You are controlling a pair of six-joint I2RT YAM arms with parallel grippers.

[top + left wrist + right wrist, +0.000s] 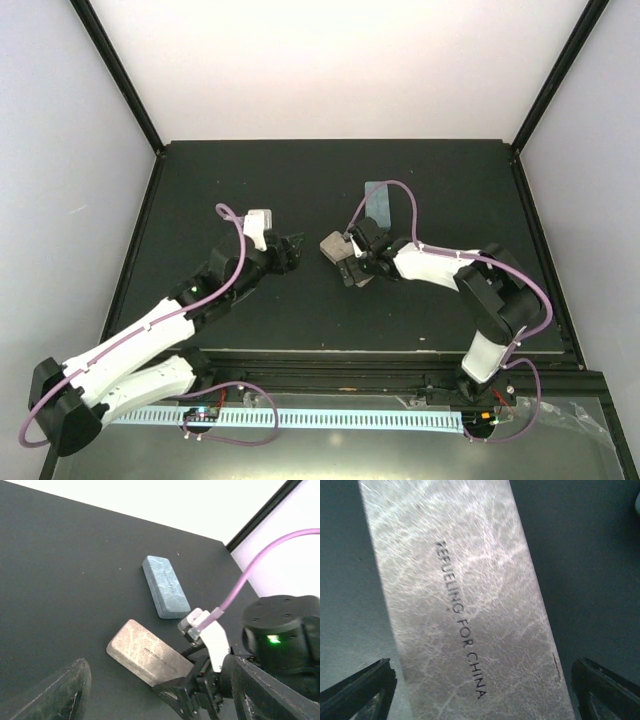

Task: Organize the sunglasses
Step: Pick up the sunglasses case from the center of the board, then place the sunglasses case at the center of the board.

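Observation:
No sunglasses show in any view. A closed beige case (333, 246) lies mid-table, printed with dark lettering, and fills the right wrist view (465, 595). My right gripper (351, 268) (482, 680) is open just above the case's near end, with a finger on each side and a gap showing at both. My left gripper (293, 250) (157, 682) is open and empty, a little left of the beige case (145, 650) and pointing toward it. A blue-grey case (380, 201) (165, 586) lies closed farther back.
The black table mat (250, 180) is walled by white panels on the back and sides. In the left wrist view, the right arm's wrist (280, 640) and pink cable (250, 575) stand close beside the beige case.

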